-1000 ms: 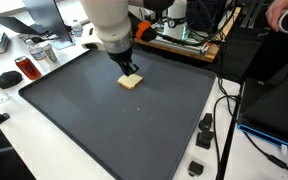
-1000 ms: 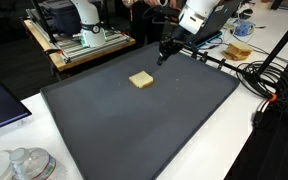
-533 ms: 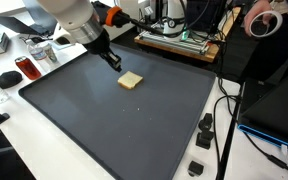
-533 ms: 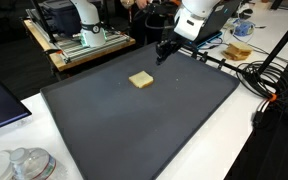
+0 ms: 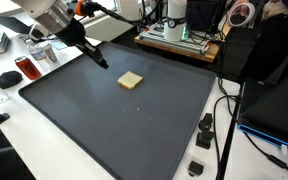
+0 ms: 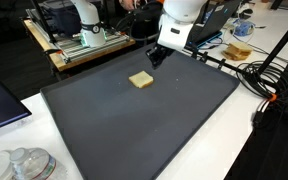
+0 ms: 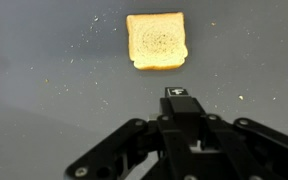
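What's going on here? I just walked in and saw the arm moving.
The arm's gripper hangs above the dark mat, off to one side of a single slice of toast and holding a small black object. The toast lies flat on the mat, untouched. A second ago the gripper was beside the slice; it has since pulled away. Its fingers are closed on the black object.

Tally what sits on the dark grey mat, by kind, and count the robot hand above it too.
Square slice of toasted tan bread: 1
Black robot hand, hovering beside the bread and holding a small black object: 1
Total: 2
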`<state>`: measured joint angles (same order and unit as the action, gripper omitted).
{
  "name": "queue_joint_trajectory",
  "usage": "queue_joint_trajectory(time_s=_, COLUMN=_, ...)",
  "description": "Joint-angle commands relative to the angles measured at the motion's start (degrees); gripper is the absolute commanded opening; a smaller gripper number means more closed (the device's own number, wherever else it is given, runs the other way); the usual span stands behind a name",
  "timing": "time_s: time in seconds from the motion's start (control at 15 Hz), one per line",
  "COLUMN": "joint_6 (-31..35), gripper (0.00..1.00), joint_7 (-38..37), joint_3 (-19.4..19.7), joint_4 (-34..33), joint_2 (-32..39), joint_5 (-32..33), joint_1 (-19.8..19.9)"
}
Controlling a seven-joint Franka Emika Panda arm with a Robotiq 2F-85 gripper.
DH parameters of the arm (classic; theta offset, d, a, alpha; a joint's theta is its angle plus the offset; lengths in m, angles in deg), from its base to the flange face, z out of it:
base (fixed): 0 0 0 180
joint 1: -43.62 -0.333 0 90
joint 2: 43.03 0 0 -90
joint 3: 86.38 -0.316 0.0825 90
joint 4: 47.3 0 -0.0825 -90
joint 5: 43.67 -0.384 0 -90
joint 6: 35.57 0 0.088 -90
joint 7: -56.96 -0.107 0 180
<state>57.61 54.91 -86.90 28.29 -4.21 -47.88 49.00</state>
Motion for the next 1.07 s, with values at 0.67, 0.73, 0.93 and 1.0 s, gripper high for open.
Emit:
queue_joint_trajectory(time_s=0.67, joint_6=6.75, gripper=0.06, joint_7=24.92, joint_3=-1.20, joint_4=13.66, joint_2=-6.07, joint_5=-15.97, joint_1=11.24)
queue_joint_trajectory(time_s=0.73, joint_6=7.83, gripper=0.06, joint_7=26.48, joint_3=-1.13, joint_4=15.84, joint_2=-7.14, joint_5=-16.86, joint_1=11.68)
queue_joint_trajectory(time_s=0.93, joint_6=13.20, gripper=0.06, joint_7=30.21, joint_3=-0.56, joint_4=24.69, joint_2=-11.70, joint_5=-18.46, joint_1=12.15)
queue_joint_trajectory(time_s=1.0, joint_6=15.28, gripper=0.06, joint_7=30.98, joint_3=-0.27, joint_4=27.39, joint_2=-13.04, joint_5=-19.00, joint_1=12.24)
